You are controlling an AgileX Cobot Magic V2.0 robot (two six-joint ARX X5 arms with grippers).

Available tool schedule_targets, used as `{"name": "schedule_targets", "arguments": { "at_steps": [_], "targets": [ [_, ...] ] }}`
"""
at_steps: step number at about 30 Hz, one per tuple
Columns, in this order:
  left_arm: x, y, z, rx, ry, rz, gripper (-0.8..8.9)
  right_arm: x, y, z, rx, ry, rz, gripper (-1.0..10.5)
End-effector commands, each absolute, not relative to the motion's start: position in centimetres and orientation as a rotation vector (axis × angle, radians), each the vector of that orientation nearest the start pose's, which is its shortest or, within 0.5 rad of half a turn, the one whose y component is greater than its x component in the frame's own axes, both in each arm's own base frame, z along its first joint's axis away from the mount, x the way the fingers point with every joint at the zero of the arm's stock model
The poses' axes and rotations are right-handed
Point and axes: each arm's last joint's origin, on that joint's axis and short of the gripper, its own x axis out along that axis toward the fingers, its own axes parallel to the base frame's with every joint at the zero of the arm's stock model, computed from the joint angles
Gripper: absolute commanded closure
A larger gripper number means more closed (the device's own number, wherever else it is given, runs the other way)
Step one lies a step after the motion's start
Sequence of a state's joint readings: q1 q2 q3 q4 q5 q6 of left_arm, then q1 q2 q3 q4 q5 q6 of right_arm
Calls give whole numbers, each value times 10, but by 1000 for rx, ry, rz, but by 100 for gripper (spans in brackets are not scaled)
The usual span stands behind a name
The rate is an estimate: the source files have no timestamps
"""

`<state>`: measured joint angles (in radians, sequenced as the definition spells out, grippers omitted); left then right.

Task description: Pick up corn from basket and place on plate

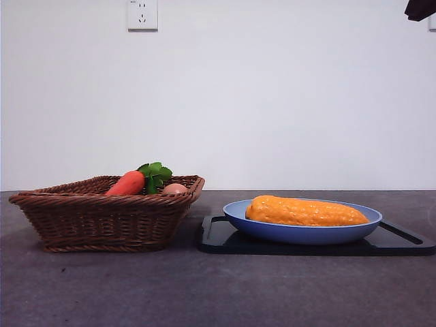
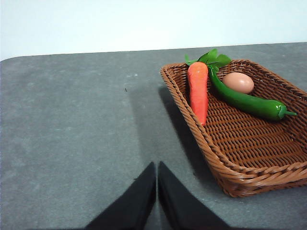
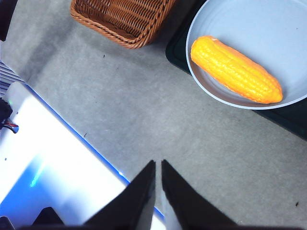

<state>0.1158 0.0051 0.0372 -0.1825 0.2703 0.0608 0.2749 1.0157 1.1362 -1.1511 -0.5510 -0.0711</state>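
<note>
The orange-yellow corn lies on its side in the light-blue plate, at the right of the table. The brown wicker basket stands at the left. My left gripper is shut and empty over bare table beside the basket. My right gripper is shut and empty, raised over the table's near edge, clear of the plate. One arm shows only as a black tip at the top right corner of the front view.
The basket holds a carrot with green leaves, a green chili pepper and an egg. The plate rests on a flat black tray. A white wall with a socket stands behind.
</note>
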Motion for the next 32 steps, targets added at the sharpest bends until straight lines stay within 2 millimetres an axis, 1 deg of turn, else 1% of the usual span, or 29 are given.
{"name": "schedule_targets", "arguments": {
  "at_steps": [1,3,5,9,12,15,16,18,23,28,32],
  "targets": [
    [94,3,149,21,181,-161,806,156,61,341,66,997,808,945],
    [94,3,149,21,181,-161,806,154,57,343,26,968,799,945],
    [94,3,149,21,181,-161,806,153,51,347,-33,882,783,945],
    [94,3,149,21,181,-161,806,153,38,356,-73,607,726,945],
    [94,3,149,21,181,-161,806,146,29,351,-40,448,675,945],
    [94,3,149,21,181,-161,806,135,19,333,-32,334,598,945],
    [94,3,149,21,181,-161,806,130,15,322,-37,286,570,945],
    [94,3,149,21,181,-161,806,124,12,309,-49,235,533,945],
    [94,3,149,21,181,-161,806,108,7,264,-95,110,382,945],
    [94,3,149,21,181,-161,806,100,4,228,-61,46,268,945],
    [94,3,149,21,181,-161,806,97,3,201,-25,36,196,945]
  ]
}}
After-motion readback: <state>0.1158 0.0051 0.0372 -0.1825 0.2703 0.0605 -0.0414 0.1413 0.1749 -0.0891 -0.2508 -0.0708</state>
